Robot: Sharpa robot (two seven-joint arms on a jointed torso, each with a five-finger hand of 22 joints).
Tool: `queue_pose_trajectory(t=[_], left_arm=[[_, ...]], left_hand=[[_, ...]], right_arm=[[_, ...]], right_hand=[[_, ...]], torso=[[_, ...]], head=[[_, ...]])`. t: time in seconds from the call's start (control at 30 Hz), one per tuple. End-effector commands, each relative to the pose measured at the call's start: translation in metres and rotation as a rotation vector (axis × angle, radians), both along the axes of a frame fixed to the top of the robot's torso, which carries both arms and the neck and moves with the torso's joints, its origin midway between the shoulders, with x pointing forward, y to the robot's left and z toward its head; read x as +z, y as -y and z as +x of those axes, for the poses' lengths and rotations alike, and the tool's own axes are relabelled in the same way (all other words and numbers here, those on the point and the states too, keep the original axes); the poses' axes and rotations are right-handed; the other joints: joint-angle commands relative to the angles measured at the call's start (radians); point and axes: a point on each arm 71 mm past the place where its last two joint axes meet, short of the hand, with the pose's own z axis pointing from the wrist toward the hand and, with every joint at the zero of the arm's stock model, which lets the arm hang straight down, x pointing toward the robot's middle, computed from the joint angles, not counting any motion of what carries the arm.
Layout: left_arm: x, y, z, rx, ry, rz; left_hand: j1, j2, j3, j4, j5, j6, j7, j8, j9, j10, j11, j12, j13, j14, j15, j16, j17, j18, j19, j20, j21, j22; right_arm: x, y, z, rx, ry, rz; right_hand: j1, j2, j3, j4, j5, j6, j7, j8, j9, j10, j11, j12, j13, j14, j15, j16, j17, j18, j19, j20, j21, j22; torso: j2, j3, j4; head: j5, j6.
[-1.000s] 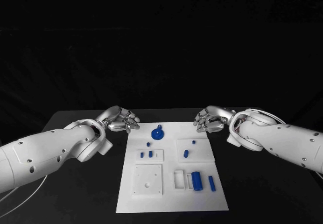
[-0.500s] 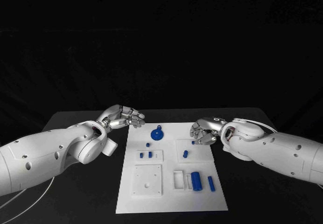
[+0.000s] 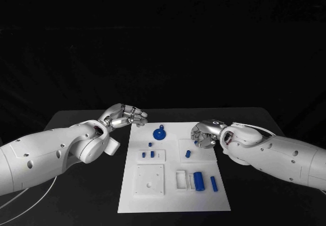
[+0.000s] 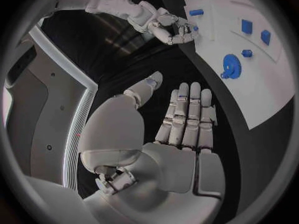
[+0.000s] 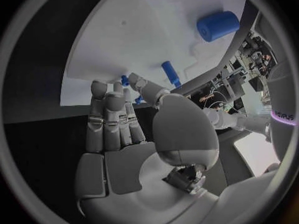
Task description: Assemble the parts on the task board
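Empty left hand (image 4: 181, 134) beside task board (image 4: 261, 84)

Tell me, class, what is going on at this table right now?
A two-armed robot is working over a white task board with small blue parts on it. Its right hand hovers at the board's right edge, above a small blue peg. Its left hand is off the board's far left corner, holding nothing. The blue gear lies untouched.

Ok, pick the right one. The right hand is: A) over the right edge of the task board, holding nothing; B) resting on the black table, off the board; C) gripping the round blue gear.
A: the right hand hangs over the task board's right edge, fingers apart and empty.
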Motion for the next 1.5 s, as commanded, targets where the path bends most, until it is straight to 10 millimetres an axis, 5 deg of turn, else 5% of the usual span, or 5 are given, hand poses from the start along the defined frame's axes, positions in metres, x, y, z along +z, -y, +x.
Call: queue_pose_trajectory(t=[0.03,0.33,0.73,1.5], left_arm=[[0.001,0.001,-0.001,-0.018,0.005,-0.016],[0.001,0.002,-0.001,-0.024,-0.005,-0.014],[0.000,0.002,-0.002,-0.026,-0.015,-0.010],[0.000,0.003,-0.002,-0.028,-0.013,-0.005]], left_hand=[[0.001,0.007,-0.001,-0.003,0.003,-0.008,0.002,0.006,-0.002,-0.005,0.005,-0.002,-0.002,0.001,0.005,-0.004,0.002,0.018,0.001,0.010,-0.006,0.001],[-0.001,0.008,-0.002,-0.002,0.003,-0.011,0.004,0.005,-0.003,-0.007,0.006,-0.002,-0.005,0.006,0.004,-0.007,0.005,0.021,0.003,0.011,-0.007,0.003],[-0.002,0.007,-0.003,-0.001,0.002,-0.014,0.004,0.005,-0.003,-0.008,0.006,-0.002,-0.007,0.009,0.004,-0.009,0.007,0.022,0.004,0.011,-0.007,0.004],[-0.002,0.009,-0.003,0.000,0.004,-0.017,0.005,0.004,-0.004,-0.010,0.007,-0.002,-0.009,0.012,0.004,-0.012,0.010,0.023,0.005,0.011,-0.009,0.005]], right_arm=[[-0.001,0.000,0.000,-0.005,0.020,-0.023],[-0.010,0.001,-0.002,-0.013,0.025,-0.089],[-0.015,-0.003,-0.003,-0.014,0.041,-0.129],[-0.016,-0.010,-0.005,-0.023,0.100,-0.127]], right_hand=[[-0.012,0.000,0.013,0.001,-0.004,0.015,-0.004,0.009,0.004,0.021,-0.005,-0.001,0.007,-0.003,-0.010,0.006,0.001,0.020,-0.006,-0.006,0.006,0.024],[-0.034,0.007,0.070,0.003,-0.003,0.068,-0.026,0.031,0.017,0.081,-0.029,0.019,0.054,-0.004,-0.033,0.008,-0.003,0.020,-0.011,-0.007,0.022,0.023],[-0.050,-0.012,0.103,0.010,-0.004,0.078,-0.029,0.028,0.018,0.081,-0.030,0.009,0.081,-0.004,-0.033,0.008,-0.007,0.020,-0.014,-0.008,0.034,0.022],[-0.082,-0.007,0.192,0.026,0.045,0.130,-0.047,0.034,0.024,0.122,-0.043,0.000,0.147,0.001,-0.046,0.027,-0.003,0.020,-0.009,-0.010,0.062,0.022]], torso=[[0.000,0.0004,-0.0007],[0.000,0.0006,-0.0010],[0.000,0.0011,-0.0014],[-0.001,0.0005,-0.0002]], head=[[0.001,0.000],[0.001,-0.004],[0.000,-0.009],[0.002,-0.014]])
